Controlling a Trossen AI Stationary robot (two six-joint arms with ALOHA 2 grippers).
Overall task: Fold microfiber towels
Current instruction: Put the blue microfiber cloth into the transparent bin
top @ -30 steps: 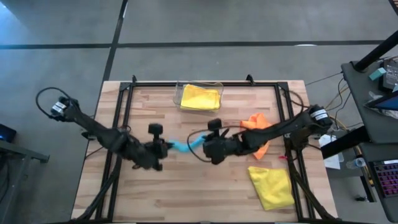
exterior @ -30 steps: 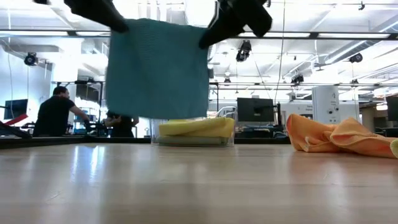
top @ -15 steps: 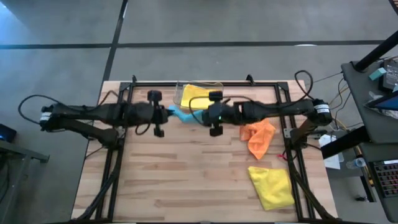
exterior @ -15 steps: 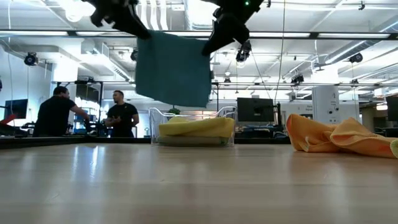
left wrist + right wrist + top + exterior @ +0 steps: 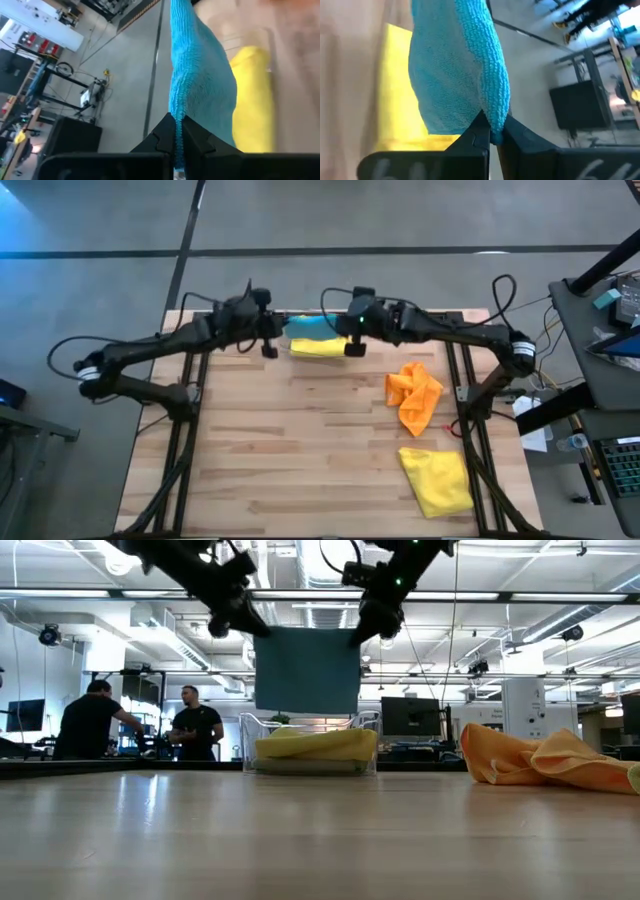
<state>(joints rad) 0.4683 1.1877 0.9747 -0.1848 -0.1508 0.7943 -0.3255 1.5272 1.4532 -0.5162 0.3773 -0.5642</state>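
Note:
A light blue towel point(image 5: 307, 670) hangs spread flat between my two grippers, above the clear bin point(image 5: 247, 745) at the table's far edge. My left gripper point(image 5: 258, 628) is shut on its upper left corner and my right gripper point(image 5: 362, 632) on its upper right corner. From above, the towel point(image 5: 305, 327) shows as a narrow strip between my left gripper point(image 5: 272, 332) and my right gripper point(image 5: 343, 332). A folded yellow towel point(image 5: 322, 347) lies in the bin under it. My left gripper pinches the blue towel's top corner point(image 5: 176, 111) between its two fingers, coming level from the table's left. The towel hangs below, clear of the bin. My right gripper pinches the opposite top corner point(image 5: 492, 120) between its two fingers, coming from the table's right. The top edge point(image 5: 307, 630) runs nearly straight between the two holds.
A crumpled orange towel point(image 5: 413, 395) lies right of the table's centre. A second yellow towel point(image 5: 437, 478) lies flat near the front right corner. People stand in the room beyond the table point(image 5: 190, 730).
Both grippers have carried the blue towel from above the table's middle toward the far edge and a little upward, to above the bin. The towel has stayed hanging flat between them, and both holds stay shut.

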